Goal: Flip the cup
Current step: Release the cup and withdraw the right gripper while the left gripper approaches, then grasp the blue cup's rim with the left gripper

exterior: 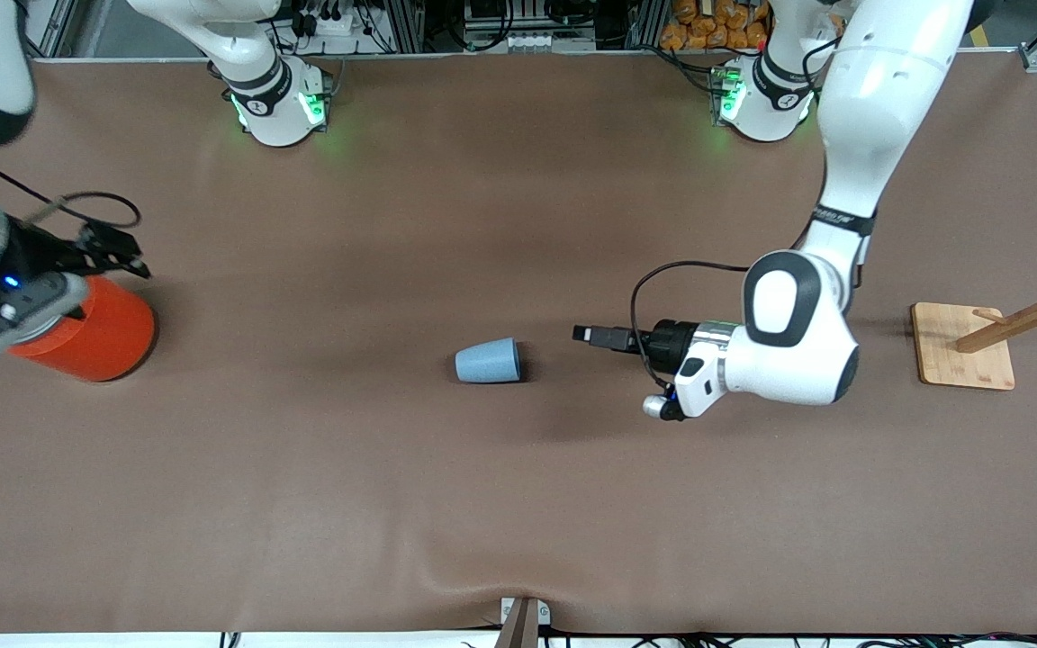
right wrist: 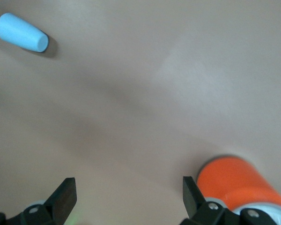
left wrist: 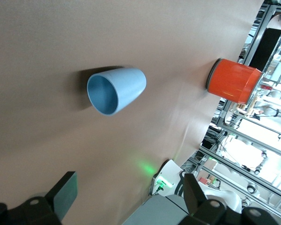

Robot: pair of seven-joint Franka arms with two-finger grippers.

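The small light-blue cup (exterior: 489,361) lies on its side near the middle of the brown table, its darker blue mouth (left wrist: 103,95) turned toward my left gripper. My left gripper (exterior: 583,334) is level with the cup on the left arm's side, pointing at it with a gap between them. Its fingers (left wrist: 65,193) stand wide apart with nothing between them. My right gripper (exterior: 125,255) hangs open and empty over the right arm's end of the table, beside the orange can (exterior: 91,333). The right wrist view shows the cup (right wrist: 21,33) far off and the orange can (right wrist: 239,180) close by one finger (right wrist: 190,194).
A wooden rack (exterior: 1023,315) on a square base (exterior: 964,346) stands at the left arm's end of the table. The orange can (left wrist: 234,80) stands upright at the right arm's end. The arm bases (exterior: 280,99) (exterior: 757,99) sit along the table edge farthest from the front camera.
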